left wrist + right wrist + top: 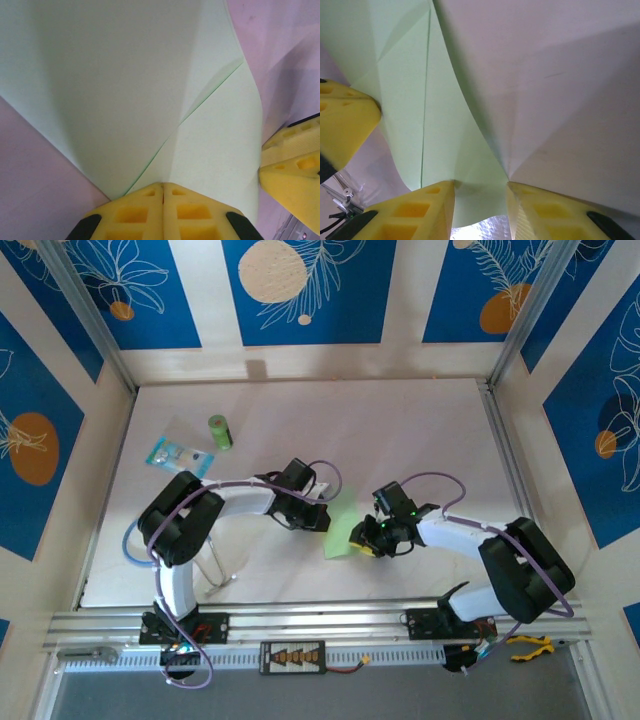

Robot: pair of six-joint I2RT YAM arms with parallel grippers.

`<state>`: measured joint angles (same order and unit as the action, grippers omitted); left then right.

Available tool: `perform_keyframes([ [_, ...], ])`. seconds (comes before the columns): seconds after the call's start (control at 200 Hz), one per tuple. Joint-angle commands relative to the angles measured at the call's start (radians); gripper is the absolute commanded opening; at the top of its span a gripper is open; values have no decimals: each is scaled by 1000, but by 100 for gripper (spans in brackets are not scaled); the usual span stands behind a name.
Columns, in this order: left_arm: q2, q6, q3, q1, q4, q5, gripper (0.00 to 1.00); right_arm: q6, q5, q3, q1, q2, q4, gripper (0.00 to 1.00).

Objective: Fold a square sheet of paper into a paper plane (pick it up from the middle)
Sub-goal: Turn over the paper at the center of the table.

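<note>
The pale-green sheet of paper lies mid-table between both grippers, partly folded, with a diagonal flap edge and creases showing in the left wrist view. My left gripper is shut on the sheet's left edge, its yellow fingers pressed together on it. My right gripper is at the sheet's right side. Its jaws stand apart, and a buckled part of the paper runs through the gap and touches both fingers. No slim dart shape is visible.
A small green cylinder and a clear blue-printed packet lie at the back left of the table. Yellow-handled pliers rest on the front rail at the right. Each wrist view shows the other gripper's yellow fingers close by.
</note>
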<state>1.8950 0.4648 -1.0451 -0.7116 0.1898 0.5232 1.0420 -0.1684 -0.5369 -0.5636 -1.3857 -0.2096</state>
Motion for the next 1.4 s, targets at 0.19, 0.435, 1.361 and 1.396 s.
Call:
perform_keyframes([
  [0.19, 27, -11, 12, 7, 25, 4, 7, -41, -89, -69, 21, -83, 139, 41],
  [0.435, 31, -3, 14, 7, 17, 6, 6, -84, -126, -114, 50, -128, 144, 43],
  [1.361, 6, 40, 33, 7, -34, 41, 5, -127, -224, -70, 159, -206, 249, 26],
  [1.396, 5, 40, 32, 7, -33, 40, 6, -129, -227, -70, 162, -207, 254, 26],
])
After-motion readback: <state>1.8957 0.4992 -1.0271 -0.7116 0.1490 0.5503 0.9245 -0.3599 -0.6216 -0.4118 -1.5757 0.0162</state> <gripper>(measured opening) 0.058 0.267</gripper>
